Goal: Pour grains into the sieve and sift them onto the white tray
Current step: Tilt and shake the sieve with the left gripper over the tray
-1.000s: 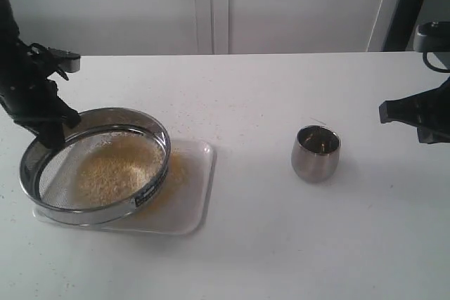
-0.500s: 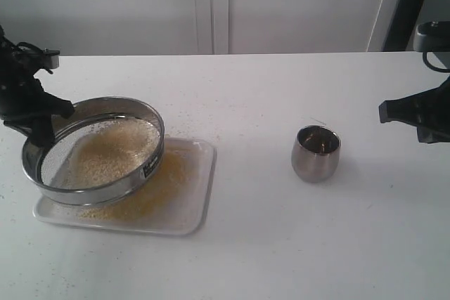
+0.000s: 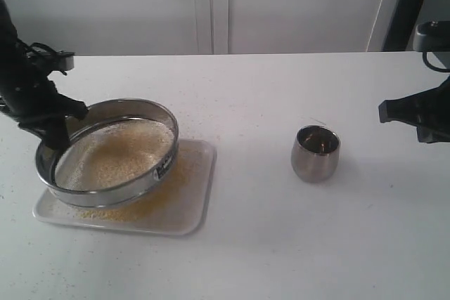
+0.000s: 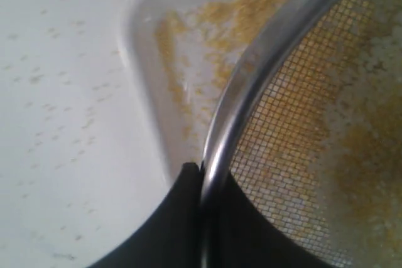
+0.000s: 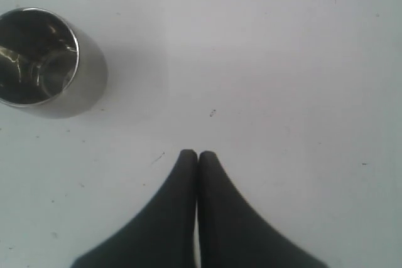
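Left wrist view: sieve (image 4: 314, 111) largely cropped, rim clamped by left tool (image 4: 201, 171); right tool (image 5: 198, 155) together.

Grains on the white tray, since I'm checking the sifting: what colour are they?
Golden-yellow grains, best seen in the left wrist view.

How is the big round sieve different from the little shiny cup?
The sieve is wide and shallow; the cup is small and deeper. The sieve has a wire-mesh bottom with grains on it; the cup has a solid bottom and looks empty. The left gripper holds the sieve by its rim over the white tray; the cup stands alone on the table, untouched. Both are round and made of shiny steel.
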`<action>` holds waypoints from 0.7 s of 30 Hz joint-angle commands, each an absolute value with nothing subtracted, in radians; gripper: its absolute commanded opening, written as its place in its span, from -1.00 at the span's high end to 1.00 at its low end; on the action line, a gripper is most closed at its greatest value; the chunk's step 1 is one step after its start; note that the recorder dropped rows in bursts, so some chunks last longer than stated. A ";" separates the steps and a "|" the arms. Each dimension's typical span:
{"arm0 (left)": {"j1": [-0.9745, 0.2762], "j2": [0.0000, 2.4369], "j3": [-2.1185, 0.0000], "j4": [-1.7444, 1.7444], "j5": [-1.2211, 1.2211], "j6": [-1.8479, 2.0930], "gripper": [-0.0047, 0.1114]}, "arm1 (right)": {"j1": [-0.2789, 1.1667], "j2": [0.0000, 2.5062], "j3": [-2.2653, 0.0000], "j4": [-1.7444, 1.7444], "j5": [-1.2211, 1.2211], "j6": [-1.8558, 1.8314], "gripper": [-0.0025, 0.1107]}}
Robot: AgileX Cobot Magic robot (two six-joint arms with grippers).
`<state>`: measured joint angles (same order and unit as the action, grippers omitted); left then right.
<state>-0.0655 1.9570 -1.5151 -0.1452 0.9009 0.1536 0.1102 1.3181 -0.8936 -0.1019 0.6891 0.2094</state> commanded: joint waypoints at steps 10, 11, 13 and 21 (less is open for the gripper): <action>-0.072 1.943 -1.519 -0.076 0.891 0.055 0.92 | 0.106 1.318 -0.896 -0.106 0.672 0.207 0.96; -0.081 1.945 -1.517 -0.125 0.883 0.084 0.92 | 0.106 1.318 -0.896 -0.106 0.672 0.207 0.96; -0.127 1.945 -1.509 -0.192 0.868 0.159 0.92 | 0.106 1.318 -0.896 -0.106 0.672 0.207 0.96; -0.009 1.944 -1.545 -0.149 0.932 0.102 0.92 | 0.106 1.318 -0.896 -0.106 0.672 0.207 0.96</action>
